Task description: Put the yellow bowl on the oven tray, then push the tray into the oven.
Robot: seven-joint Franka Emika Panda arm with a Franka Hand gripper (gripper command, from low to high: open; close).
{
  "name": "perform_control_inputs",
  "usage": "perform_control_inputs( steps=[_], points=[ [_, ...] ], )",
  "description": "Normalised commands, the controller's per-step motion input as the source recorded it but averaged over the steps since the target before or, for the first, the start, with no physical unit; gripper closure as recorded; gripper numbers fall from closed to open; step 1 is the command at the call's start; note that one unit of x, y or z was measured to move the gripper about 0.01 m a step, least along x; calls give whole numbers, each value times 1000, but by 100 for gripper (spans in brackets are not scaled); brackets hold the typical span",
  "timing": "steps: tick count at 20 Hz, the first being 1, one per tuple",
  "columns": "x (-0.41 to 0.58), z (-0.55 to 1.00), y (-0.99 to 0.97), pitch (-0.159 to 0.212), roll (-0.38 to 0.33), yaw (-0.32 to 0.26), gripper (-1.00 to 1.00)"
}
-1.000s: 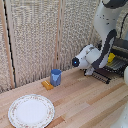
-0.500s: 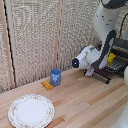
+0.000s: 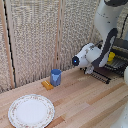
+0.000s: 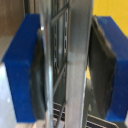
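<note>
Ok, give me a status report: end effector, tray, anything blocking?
End effector straddling baking sheet rim; blue fingers on either side. Yellow dish on the sheet, at oven mouth. Blue cup and white plate well aside, nothing blocking.

**Wooden table and what lies on it**

The light wooden table (image 3: 85, 100) carries a white floral-rimmed plate (image 3: 31, 111) at the exterior view's left, a blue cup (image 3: 55, 77) further back with a small orange block (image 3: 47, 85) just beside it — and the oven (image 3: 119, 60) at the right edge.
</note>
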Motion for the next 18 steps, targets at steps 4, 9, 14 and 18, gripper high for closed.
perform_control_inputs(
  steps=[4, 9, 14, 18],
  points=[
    [0, 436, -91, 167, 206, -129, 100],
    [134, 397, -181, 183, 213, -116, 100],
    [231, 586, -458, 28, 177, -101, 100],
    [246, 564, -731, -23, 138, -42, 100]
  ],
)
